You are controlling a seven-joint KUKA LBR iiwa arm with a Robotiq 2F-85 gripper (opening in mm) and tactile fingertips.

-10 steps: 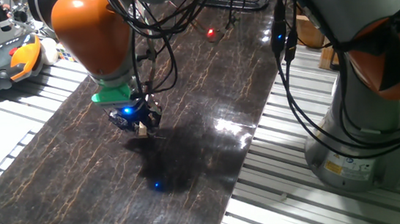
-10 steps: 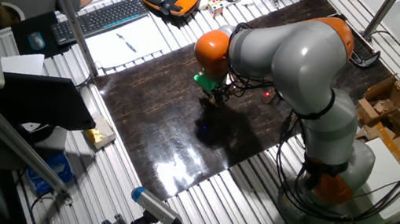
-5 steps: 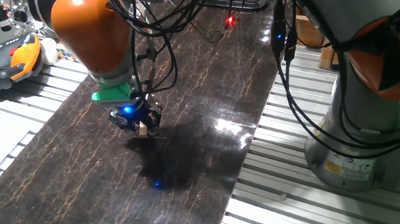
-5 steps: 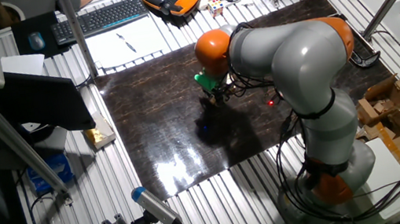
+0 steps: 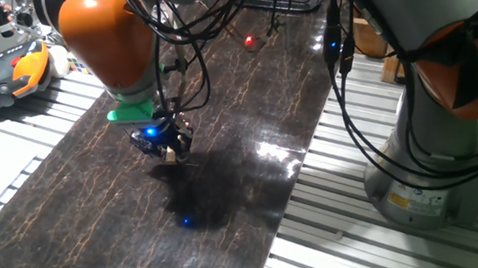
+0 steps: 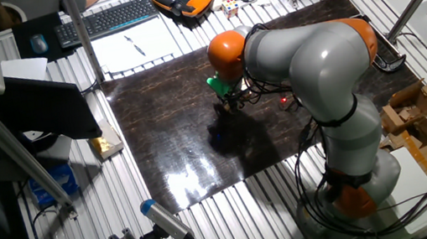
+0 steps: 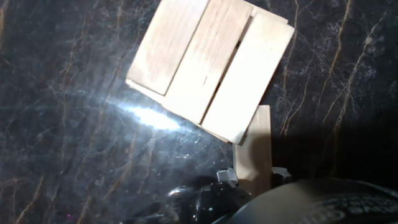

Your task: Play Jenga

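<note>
The Jenga stack [image 7: 211, 65] shows in the hand view as a top layer of three pale wooden blocks side by side, with a lower layer's edge peeking out. My gripper [image 7: 254, 175] is shut on one more pale block [image 7: 255, 146], whose far end meets the stack's near right corner. In one fixed view the gripper [image 5: 170, 146] hangs low over the dark table with the pale block [image 5: 172, 156] at its tips; the stack is hidden under the hand. In the other fixed view the gripper [image 6: 228, 104] is small and the blocks cannot be made out.
The dark marbled mat [image 5: 236, 196] covers the table. An orange-black teach pendant [image 5: 0, 76] lies at the far left edge. A keyboard [image 6: 109, 18] and papers lie beyond the mat. Wooden pieces [image 6: 410, 117] sit by the robot base [image 5: 431, 159]. Cables hang over the arm.
The hand has stayed still and keeps its hold on the block. A red light spot on the far mat has shifted.
</note>
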